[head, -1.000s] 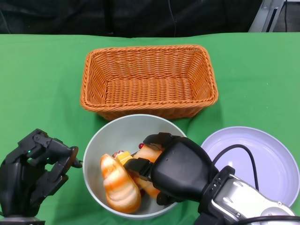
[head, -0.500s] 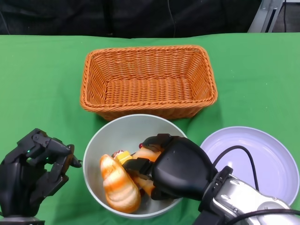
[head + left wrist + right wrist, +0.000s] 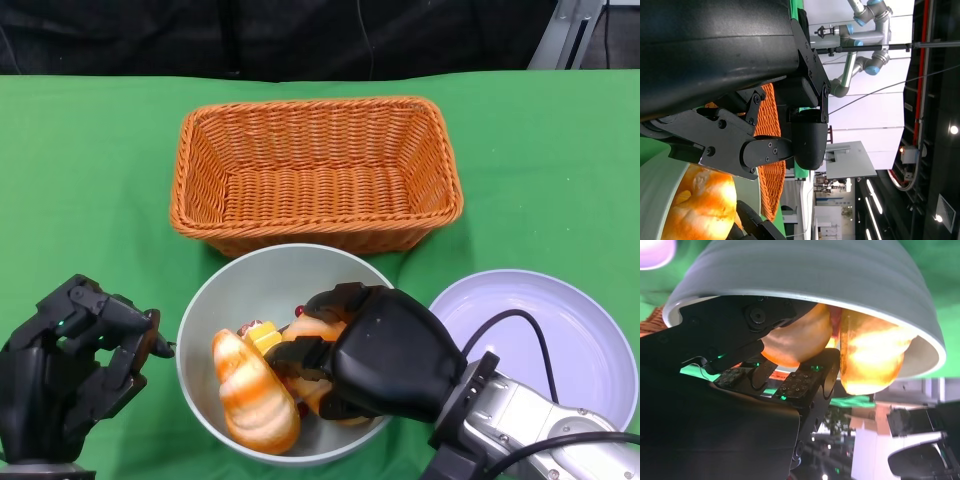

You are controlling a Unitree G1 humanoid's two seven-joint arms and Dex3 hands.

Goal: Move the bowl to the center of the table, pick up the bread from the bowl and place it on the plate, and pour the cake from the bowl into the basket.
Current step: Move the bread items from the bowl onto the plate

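A grey bowl (image 3: 262, 282) stands near the front of the table, just before the basket. Inside it my right hand (image 3: 385, 360) grips a golden bread roll (image 3: 318, 328), fingers wrapped around it. The right wrist view shows that roll (image 3: 800, 337) between the fingers (image 3: 805, 382) under the bowl's rim (image 3: 805, 270). A second, twisted bread (image 3: 250, 392) lies at the bowl's left side, with a small yellow cake (image 3: 262, 336) topped in red behind it. My left hand (image 3: 70, 365) rests left of the bowl, fingers bent and nearly closed, holding nothing.
A woven orange basket (image 3: 200, 170) stands behind the bowl. A pale lilac plate (image 3: 570, 340) lies to the bowl's right, beside my right forearm. Green cloth covers the table. The left wrist view shows the basket's side (image 3: 771, 120) and the bread (image 3: 700, 205).
My right hand's fingers have tightened around the roll and the hand has shifted slightly inside the bowl. The left hand has barely moved.
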